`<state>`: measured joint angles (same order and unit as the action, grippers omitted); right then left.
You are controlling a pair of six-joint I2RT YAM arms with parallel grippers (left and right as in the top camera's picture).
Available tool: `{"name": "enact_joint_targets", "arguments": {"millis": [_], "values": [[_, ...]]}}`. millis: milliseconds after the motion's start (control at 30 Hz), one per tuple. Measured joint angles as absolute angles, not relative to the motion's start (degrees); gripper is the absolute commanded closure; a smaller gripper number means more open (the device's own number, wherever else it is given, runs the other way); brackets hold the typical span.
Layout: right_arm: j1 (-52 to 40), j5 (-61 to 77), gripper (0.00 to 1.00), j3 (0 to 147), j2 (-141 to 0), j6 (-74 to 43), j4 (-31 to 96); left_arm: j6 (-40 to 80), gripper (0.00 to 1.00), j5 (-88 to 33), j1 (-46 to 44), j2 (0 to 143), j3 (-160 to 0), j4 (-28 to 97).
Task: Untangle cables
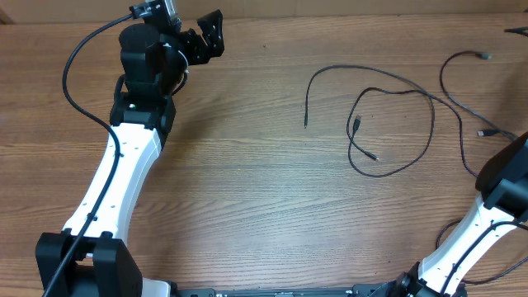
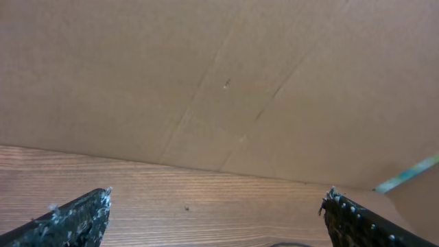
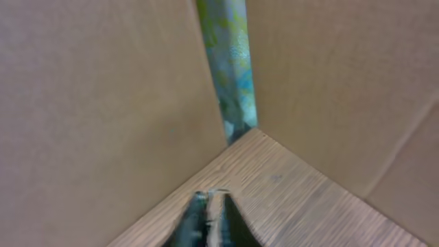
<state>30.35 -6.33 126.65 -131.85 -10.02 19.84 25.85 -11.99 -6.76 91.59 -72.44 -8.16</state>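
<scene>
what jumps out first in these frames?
The thin black cables lie in loose, crossing loops on the right half of the wooden table, with neither claw near them. The left claw gapes wide open at the back left, facing the cardboard wall. The right claw is shut and points into a corner of the cardboard.
</scene>
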Motion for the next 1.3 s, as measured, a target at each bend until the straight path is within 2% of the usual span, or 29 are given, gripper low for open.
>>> {"name": "enact_joint_targets", "arguments": {"millis": [133, 200, 233, 567, 1300], "values": [[30.35, -7.97, 0.17, 126.69, -131.85, -9.78, 23.51, 26.68, 0.00, -11.99, -6.76, 91.59, -72.44, -8.19], [30.35, -8.43, 0.03, 126.69, -131.85, -9.82, 26.59, 26.87, 0.00, -12.01, -6.76, 91.59, -72.44, -8.14], [30.35, -8.60, 0.00, 126.72, -131.85, -9.39, 28.97, 26.89, 0.00, -12.03, -6.76, 91.59, -72.44, -8.14], [30.33, -15.07, 0.00, 126.78, -131.85, -13.37, 49.10, 26.92, 0.00, -13.58, -6.76, 91.59, -72.44, -7.70], [30.28, -27.53, 0.00, 126.96, -131.50, -40.29, 92.38, 22.09, 0.00, -13.96, -6.76, 91.59, -72.44, -7.49]]}}
